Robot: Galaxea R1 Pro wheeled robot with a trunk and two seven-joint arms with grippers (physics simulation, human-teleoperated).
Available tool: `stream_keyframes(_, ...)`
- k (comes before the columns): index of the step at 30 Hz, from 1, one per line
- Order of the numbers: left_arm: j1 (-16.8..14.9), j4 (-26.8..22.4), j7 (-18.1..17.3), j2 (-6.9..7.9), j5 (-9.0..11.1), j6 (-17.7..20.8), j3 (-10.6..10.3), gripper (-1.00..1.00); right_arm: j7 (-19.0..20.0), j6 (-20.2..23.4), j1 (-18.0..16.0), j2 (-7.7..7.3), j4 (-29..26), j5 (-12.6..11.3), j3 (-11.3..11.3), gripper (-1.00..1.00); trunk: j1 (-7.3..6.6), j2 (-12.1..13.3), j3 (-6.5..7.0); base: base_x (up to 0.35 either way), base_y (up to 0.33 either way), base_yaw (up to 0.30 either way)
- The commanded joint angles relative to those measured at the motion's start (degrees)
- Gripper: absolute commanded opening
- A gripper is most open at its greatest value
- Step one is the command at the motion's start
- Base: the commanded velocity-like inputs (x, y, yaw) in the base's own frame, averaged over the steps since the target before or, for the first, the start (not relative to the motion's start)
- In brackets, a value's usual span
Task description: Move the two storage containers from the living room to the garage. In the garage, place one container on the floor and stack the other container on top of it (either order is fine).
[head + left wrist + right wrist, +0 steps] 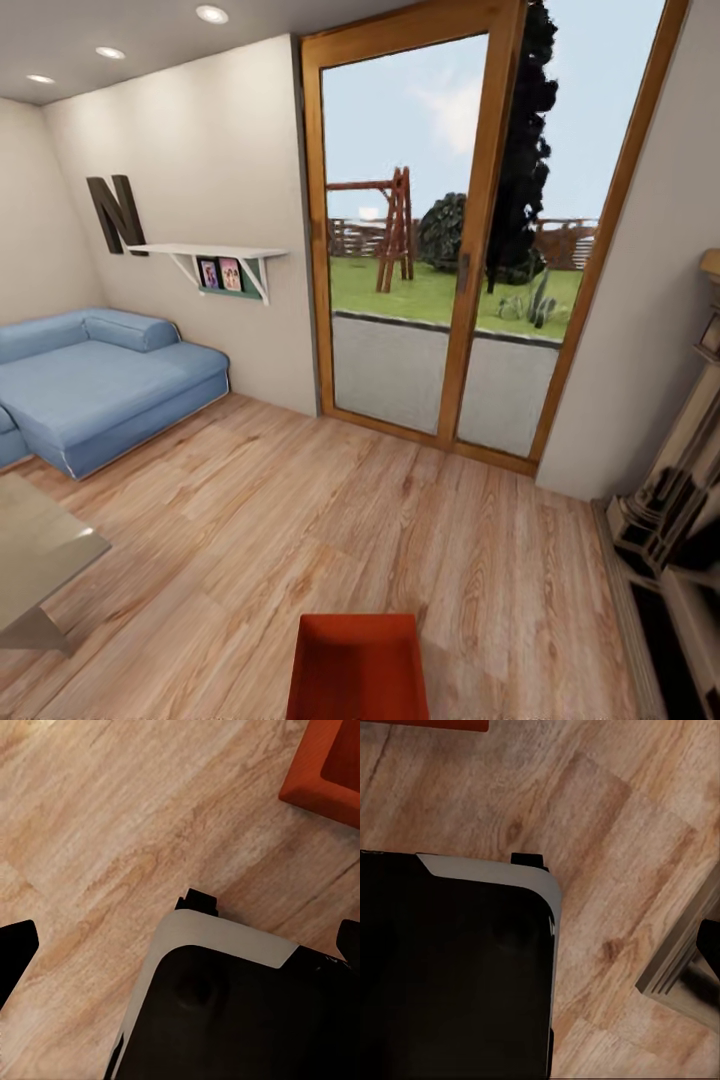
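- Blue upholstery marked the far left of the head view: the blue sofa (95, 385) sat against the cream wall, under a dark letter N (118, 214) and a white wall shelf (215, 262) with small framed pictures.
- A pale tabletop (40, 545) jutted in at the lower left, bare where it showed.
- Light wood plank floor (330, 520) ran across the middle of the living room to the wood-framed glass doors (470, 230), with lawn and a swing frame beyond the glass.
- One orange-red storage container (357, 665) lay on the planks at the bottom centre of the head view, straight ahead of the robot and close to its base, open side up. Its long axis seemed to run away from the robot, though the frame cut off its near end.
- The left wrist view caught a corner of that container (326, 765) over the planks, just beyond the robot's dark, grey-edged base (232, 1005); the right wrist view caught only a sliver of its edge (427, 724). By that, the bin lay about midway between the arms, perhaps slightly nearer the left.
- Dark finger tips (16, 949) stood at opposite edges of the left wrist view, so the left fingers looked spread wide and held nothing.
- One dark tip (710, 945) showed in the right wrist view; I could not tell how far those fingers were parted, and nothing lay between them.
- An ornate fireplace (680, 500) stood at the far right.
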Motion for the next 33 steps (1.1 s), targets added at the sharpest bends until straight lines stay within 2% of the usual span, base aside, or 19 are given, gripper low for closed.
stream_keyframes(1, -0.04, 0.04, 0.06, -0.01, 0.14, -0.17, 0.21, 1.00, -0.03, -0.28, -0.07, 0.03, 0.19, -0.58, 0.49, 1.00, 0.00, -0.05, -0.16, 0.000, 0.000, 0.000)
stream_keyframes(33, -0.04, 0.03, 0.06, -0.01, 0.09, -0.17, 0.21, 1.00, -0.14, 0.06, -0.07, 0.14, 0.17, -0.54, 0.65, 1.00, 0.00, -0.05, -3.10, 0.000, 0.000, 0.000)
